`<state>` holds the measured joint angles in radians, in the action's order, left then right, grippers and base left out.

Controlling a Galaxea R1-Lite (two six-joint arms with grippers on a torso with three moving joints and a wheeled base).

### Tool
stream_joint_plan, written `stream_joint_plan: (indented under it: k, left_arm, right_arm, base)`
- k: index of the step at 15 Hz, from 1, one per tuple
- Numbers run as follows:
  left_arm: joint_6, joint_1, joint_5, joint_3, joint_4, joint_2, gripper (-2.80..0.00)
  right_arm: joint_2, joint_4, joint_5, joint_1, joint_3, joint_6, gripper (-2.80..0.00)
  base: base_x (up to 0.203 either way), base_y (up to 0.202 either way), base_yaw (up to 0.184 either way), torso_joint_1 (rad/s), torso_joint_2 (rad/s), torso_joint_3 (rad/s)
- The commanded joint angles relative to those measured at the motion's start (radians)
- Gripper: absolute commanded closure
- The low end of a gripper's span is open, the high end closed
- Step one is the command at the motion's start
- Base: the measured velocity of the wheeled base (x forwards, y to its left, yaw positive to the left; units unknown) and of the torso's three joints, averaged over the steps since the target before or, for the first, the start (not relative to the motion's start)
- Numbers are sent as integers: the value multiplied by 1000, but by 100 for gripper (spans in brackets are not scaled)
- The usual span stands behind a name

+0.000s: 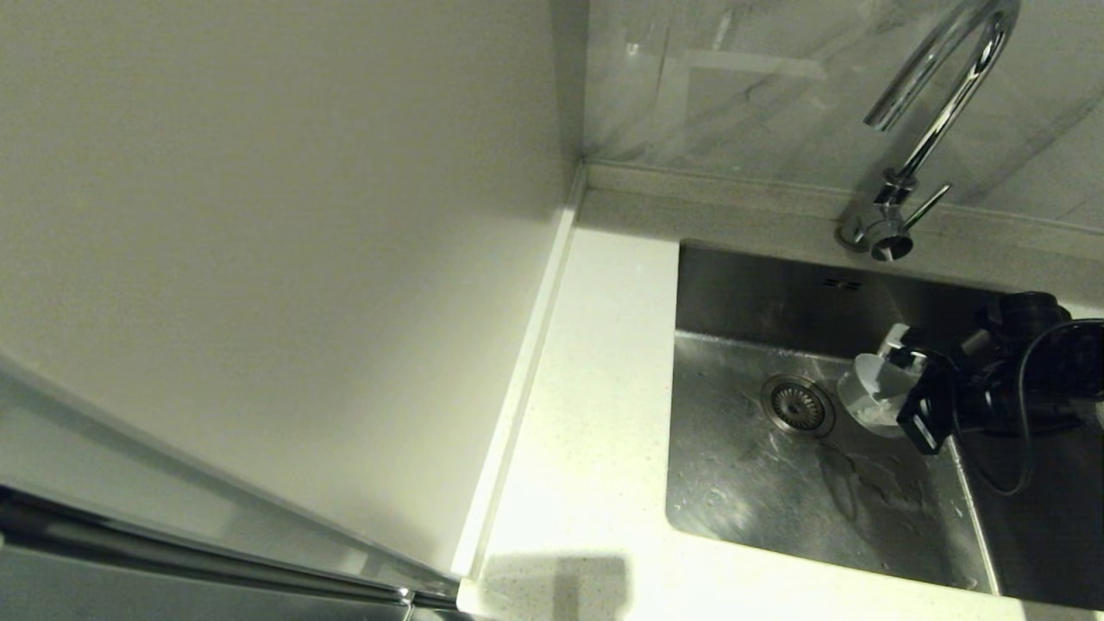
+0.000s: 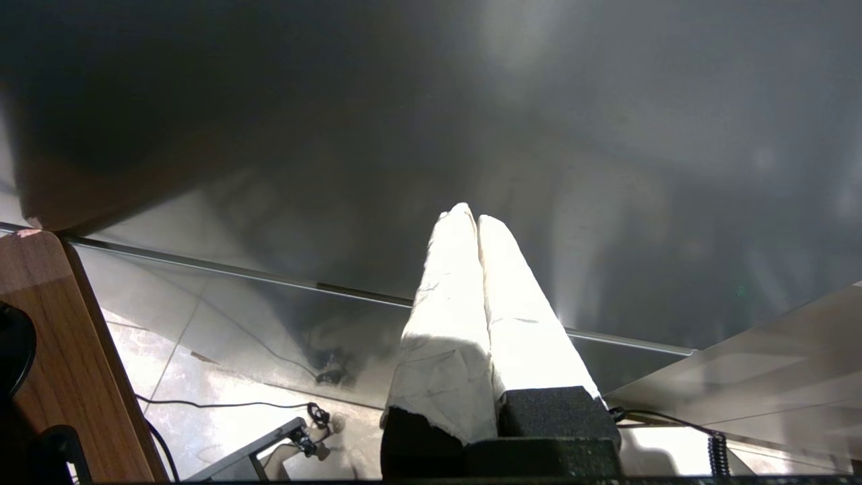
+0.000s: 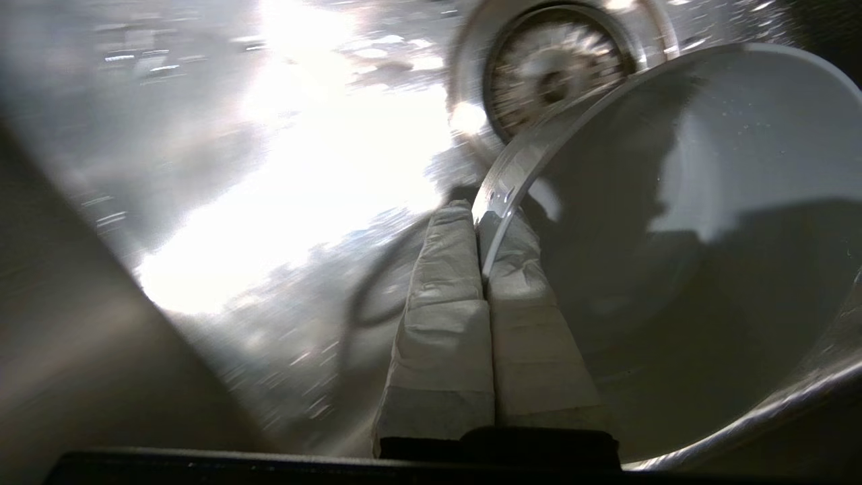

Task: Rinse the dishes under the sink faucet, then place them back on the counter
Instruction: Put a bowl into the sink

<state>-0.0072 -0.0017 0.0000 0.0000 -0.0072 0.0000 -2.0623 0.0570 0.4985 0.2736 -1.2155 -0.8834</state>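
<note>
The right gripper's fingers (image 3: 438, 316) are clamped on the rim of one pale bowl (image 3: 707, 222), the two white-wrapped pads pinching the rim between them. No other dish shows in any view. In the head view the right gripper (image 1: 897, 379) reaches in from the 3 o'clock side, holding the bowl (image 1: 867, 392) tilted on edge above the floor of the sink (image 1: 776, 492). The bowl's colour is hard to tell in this light; it reads pale, nearly white.

Just beside the bowl, at its 9 o'clock in the head view, lies the single round strainer drain (image 1: 798, 405); from the right wrist the drain (image 3: 552, 67) shows just past the bowl's rim. The sink floor looks wet and streaked. Small overflow slots (image 1: 841, 283) sit in the back wall of the basin.

One chrome faucet (image 1: 936, 103) rises at 12 o'clock from the bowl, behind the sink, its thin lever (image 1: 927, 207) sticking out near the base. The white speckled surface (image 1: 595, 388) runs along the sink's 9 o'clock and 6 o'clock sides. Grey marbled wall tiles (image 1: 742, 86) stand behind.

The left gripper (image 2: 475, 222) hangs parked away from the sink, in front of a shiny, dark upright panel, its two fingers pressed together on nothing.

No brand, label or writing can be read anywhere.
</note>
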Motion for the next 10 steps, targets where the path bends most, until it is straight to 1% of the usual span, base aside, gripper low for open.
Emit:
stream_joint_plan:
  k: [1, 4, 7, 10]
  left_arm:
    - [0, 0, 0, 3, 0, 0, 0]
    - [0, 0, 0, 3, 0, 0, 0]
    - [0, 0, 0, 3, 0, 0, 0]
    - [0, 0, 0, 3, 0, 0, 0]
  right_arm:
    - [-107, -102, -27, -6, -15, 9, 0]
    - [-123, -108, -90, -5, -37, 16, 0]
    - [-144, -118, -122, -6, -86, 21, 0]
    - [-181, -121, -128, -19, -132, 32, 0]
  base:
    - [0, 0, 0, 0, 0, 0]
    - [0, 0, 0, 0, 0, 0]
    - [0, 0, 0, 0, 0, 0]
    - [0, 0, 0, 0, 0, 0]
